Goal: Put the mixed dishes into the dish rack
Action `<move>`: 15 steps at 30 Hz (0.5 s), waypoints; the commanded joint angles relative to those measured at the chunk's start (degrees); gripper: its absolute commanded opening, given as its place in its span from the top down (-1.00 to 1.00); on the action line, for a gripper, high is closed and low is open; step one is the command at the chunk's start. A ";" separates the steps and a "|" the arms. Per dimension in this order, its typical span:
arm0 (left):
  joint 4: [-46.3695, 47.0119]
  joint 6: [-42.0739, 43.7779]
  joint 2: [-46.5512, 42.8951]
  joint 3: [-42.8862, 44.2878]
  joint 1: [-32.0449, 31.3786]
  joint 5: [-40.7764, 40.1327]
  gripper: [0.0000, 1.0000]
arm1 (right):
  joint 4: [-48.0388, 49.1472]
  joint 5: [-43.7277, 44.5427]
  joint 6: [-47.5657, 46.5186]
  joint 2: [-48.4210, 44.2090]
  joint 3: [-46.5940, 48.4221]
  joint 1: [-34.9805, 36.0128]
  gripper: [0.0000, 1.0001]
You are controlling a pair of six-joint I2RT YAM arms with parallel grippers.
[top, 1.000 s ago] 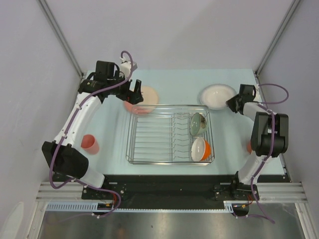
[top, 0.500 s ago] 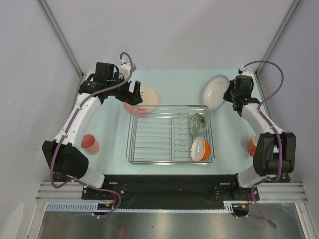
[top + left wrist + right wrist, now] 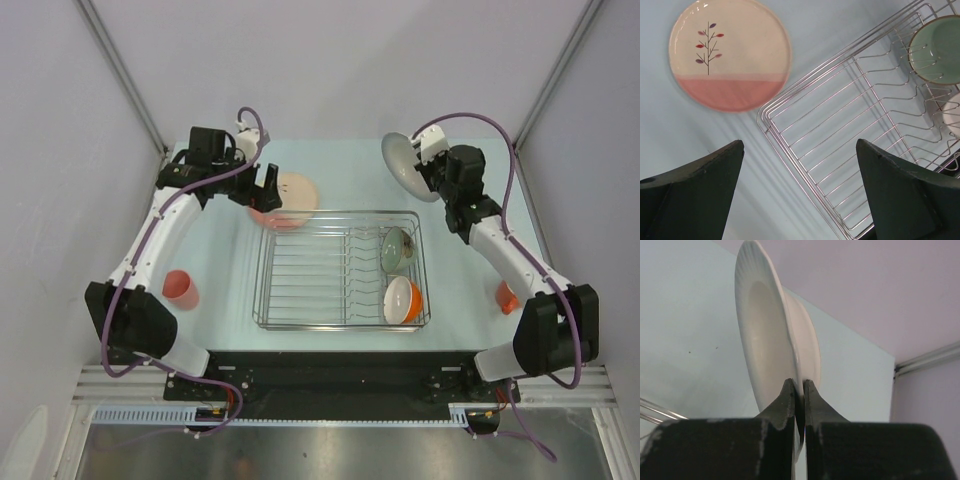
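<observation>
My right gripper point(image 3: 428, 172) is shut on the rim of the white grey-rimmed shallow bowl point(image 3: 402, 164) and holds it on edge in the air behind the dish rack point(image 3: 340, 270); the bowl point(image 3: 770, 345) stands upright between my fingertips point(image 3: 790, 390). My left gripper point(image 3: 270, 195) is open and empty above the rack's far left corner point(image 3: 771, 125), next to the cream plate with the pink segment and twig motif point(image 3: 287, 198), which also shows in the left wrist view point(image 3: 730, 52). The green glass bowl point(image 3: 397, 247) and the orange-outside white bowl point(image 3: 402, 299) stand in the rack's right part.
The salmon-pink tumbler point(image 3: 180, 288) stands at the table's left. The orange mug point(image 3: 506, 296) sits at the right, half hidden by my right arm. Grey walls close in the table on three sides.
My right gripper has lifted the white bowl off the table, tipped it on edge and carried it left and back. My left gripper has barely moved.
</observation>
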 commanded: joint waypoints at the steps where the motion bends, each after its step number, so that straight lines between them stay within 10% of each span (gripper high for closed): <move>1: 0.49 1.38 -0.06 -0.73 0.96 -0.65 -1.00 | 11.37 -3.37 -11.88 -6.65 4.82 0.33 1.00; 15: 1.55 1.56 1.00 -2.84 1.22 -2.15 -1.00 | 4.53 -25.77 -16.28 -17.37 4.90 4.28 1.00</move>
